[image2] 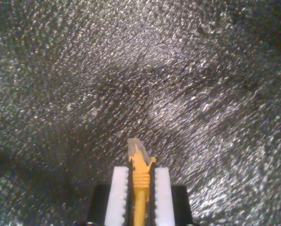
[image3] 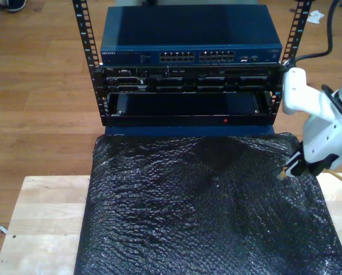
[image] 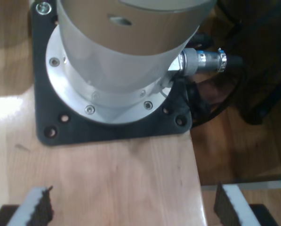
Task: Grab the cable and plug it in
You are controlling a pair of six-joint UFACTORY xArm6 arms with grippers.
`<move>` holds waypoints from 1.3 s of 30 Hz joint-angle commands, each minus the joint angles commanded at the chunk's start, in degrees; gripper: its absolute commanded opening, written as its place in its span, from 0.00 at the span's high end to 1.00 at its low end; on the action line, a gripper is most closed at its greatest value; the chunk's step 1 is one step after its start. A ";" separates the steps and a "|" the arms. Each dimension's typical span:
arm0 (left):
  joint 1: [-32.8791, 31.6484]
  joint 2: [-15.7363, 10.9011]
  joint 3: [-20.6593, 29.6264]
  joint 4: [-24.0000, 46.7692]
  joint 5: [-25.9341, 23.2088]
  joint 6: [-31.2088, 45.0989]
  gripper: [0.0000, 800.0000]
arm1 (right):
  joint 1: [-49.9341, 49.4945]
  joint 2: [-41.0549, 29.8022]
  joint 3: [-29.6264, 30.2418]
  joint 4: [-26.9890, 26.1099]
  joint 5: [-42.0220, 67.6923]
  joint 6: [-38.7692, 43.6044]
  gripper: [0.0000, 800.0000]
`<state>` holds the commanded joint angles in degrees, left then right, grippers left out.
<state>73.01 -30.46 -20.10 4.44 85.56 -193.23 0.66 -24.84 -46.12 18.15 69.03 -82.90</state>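
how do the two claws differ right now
My first claw is open with nothing between its jaws, over bare wooden table; my second claw is shut on the cable, plug forward, above the black mat. Both have white toothed pads.

It looked like a robotics or networking lab. A metal equipment rack [image3: 90,63] carried a blue network switch [image3: 191,40] beyond the far edge of a wooden counter [image3: 42,217]. A robot arm base [image: 116,61] was bolted to the counter.
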 joint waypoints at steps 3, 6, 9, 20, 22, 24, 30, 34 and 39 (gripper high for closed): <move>0.00 -0.09 2.81 0.62 -0.70 0.53 0.00 | 1.76 1.05 -0.09 -1.05 -1.49 0.09 1.00; 0.00 -0.26 3.43 1.41 -3.16 0.53 0.00 | 2.73 1.32 -0.09 -1.23 -2.90 0.18 1.00; 0.62 -1.05 3.69 1.32 -3.78 1.05 0.00 | 2.73 1.32 -0.09 -1.67 -5.27 0.09 1.00; 10.02 -1.14 7.12 0.97 -12.84 9.85 0.00 | 10.73 2.90 0.70 -6.42 -14.51 0.53 1.00; 10.55 -1.32 7.91 -0.09 -14.95 10.46 0.00 | 12.48 2.90 2.20 -7.82 -16.88 0.53 1.00; 10.73 -1.67 8.44 -1.67 -16.09 11.69 0.00 | 13.80 2.90 3.16 -9.49 -18.90 0.62 1.00; 10.73 -0.26 12.84 -3.16 -23.03 13.63 0.00 | 14.42 2.64 5.27 -10.37 -21.27 1.49 1.00; 10.73 2.37 14.15 -3.08 -25.76 13.98 0.00 | 14.42 2.46 6.77 -10.55 -26.11 1.58 1.00; 10.73 2.55 14.07 -3.16 -25.76 15.56 0.00 | 15.03 2.37 7.65 -11.52 -29.80 1.76 1.00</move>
<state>83.74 -27.91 -6.03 1.27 59.80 -177.67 15.69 -22.46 -38.47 6.64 39.23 -81.14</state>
